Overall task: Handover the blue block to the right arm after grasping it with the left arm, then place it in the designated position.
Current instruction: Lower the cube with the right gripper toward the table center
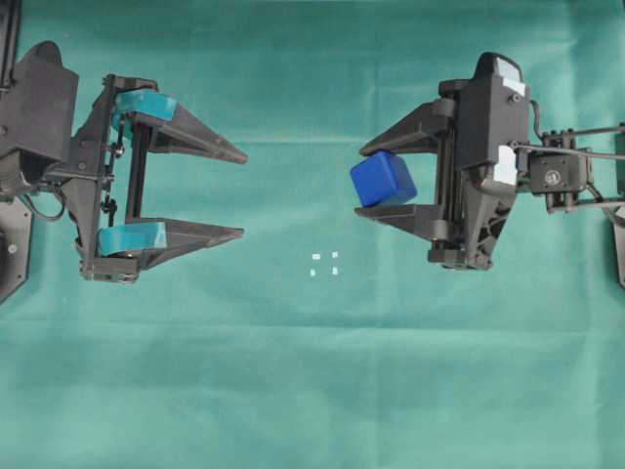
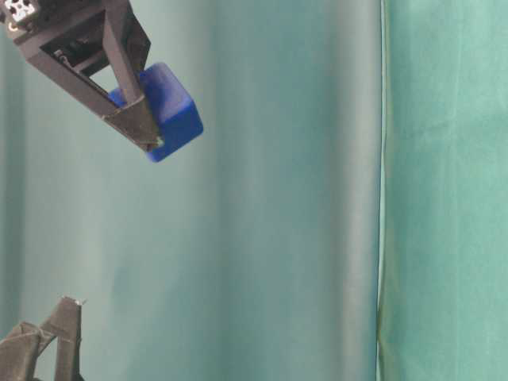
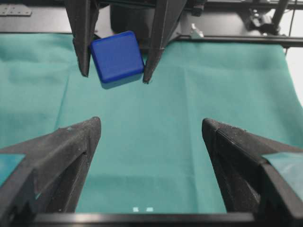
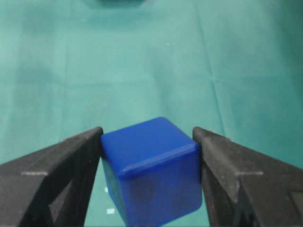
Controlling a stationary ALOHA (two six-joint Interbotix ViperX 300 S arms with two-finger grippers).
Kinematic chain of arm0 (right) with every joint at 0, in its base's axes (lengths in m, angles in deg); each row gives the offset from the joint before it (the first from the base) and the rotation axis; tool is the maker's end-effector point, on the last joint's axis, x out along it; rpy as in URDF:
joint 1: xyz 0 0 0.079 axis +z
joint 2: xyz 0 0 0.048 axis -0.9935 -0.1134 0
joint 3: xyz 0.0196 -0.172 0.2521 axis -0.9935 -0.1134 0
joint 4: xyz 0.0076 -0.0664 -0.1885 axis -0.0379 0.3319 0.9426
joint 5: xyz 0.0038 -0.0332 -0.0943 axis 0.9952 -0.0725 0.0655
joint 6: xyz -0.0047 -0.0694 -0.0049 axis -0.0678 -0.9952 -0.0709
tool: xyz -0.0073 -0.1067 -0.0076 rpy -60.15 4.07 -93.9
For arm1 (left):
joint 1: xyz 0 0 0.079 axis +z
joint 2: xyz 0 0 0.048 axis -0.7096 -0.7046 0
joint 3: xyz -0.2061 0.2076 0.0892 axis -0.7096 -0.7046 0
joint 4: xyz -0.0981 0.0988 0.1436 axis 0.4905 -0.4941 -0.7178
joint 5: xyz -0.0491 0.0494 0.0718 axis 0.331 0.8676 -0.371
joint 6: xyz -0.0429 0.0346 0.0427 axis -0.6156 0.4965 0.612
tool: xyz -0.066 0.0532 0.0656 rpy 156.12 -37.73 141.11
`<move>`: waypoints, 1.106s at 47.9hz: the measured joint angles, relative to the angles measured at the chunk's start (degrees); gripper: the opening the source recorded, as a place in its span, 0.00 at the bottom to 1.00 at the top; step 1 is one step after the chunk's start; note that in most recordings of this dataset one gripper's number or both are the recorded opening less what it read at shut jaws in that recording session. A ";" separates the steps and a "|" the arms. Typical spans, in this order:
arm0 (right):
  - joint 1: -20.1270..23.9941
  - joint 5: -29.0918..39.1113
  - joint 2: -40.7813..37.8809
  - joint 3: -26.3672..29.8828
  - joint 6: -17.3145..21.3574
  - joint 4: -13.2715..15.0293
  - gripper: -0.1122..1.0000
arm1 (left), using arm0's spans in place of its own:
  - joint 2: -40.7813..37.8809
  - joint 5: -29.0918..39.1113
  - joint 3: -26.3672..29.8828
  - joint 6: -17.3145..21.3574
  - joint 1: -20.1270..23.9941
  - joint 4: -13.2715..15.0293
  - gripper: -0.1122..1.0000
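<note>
Risk of missing the marks (image 1: 324,264): block (image 1: 383,180) clamped tilted in right end effector (image 1: 369,182), high over cloth; left end effector (image 1: 239,193) apart, empty.

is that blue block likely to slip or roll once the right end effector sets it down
Probably rigid: the blue block keeps crisp faces while pinched in the right end effector. It looks unlikely to roll, since it is a cube with flat sides and only slightly rounded edges. Its smooth surface might be a bit slippery, and it sits tilted in the grip, so it could settle askew on the green cloth.
</note>
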 measured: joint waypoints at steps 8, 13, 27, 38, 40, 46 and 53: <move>0.00 -1.32 -2.46 -0.18 0.09 0.00 0.68 | 0.00 0.00 0.00 0.00 0.09 0.00 1.00; 0.00 -2.55 -4.39 -0.35 0.18 0.00 0.68 | 0.00 0.00 0.00 0.00 0.00 0.00 1.00; 0.09 -8.17 -10.99 -1.93 2.55 0.09 0.68 | 0.00 0.00 0.00 0.00 0.09 0.00 1.00; 0.00 -13.71 -16.44 -2.81 2.99 0.00 0.68 | 0.00 0.09 0.00 0.00 0.00 0.00 1.00; 0.00 -14.77 -17.40 -2.81 3.16 0.00 0.68 | 0.00 0.00 0.00 0.00 0.00 0.00 1.00; 0.00 -17.31 -19.51 -2.81 3.16 0.00 0.68 | 0.00 0.00 0.00 -0.09 0.09 0.00 1.00; 0.00 -20.48 -22.41 -2.81 3.25 0.00 0.68 | -0.18 0.00 0.00 -0.18 0.00 0.00 1.00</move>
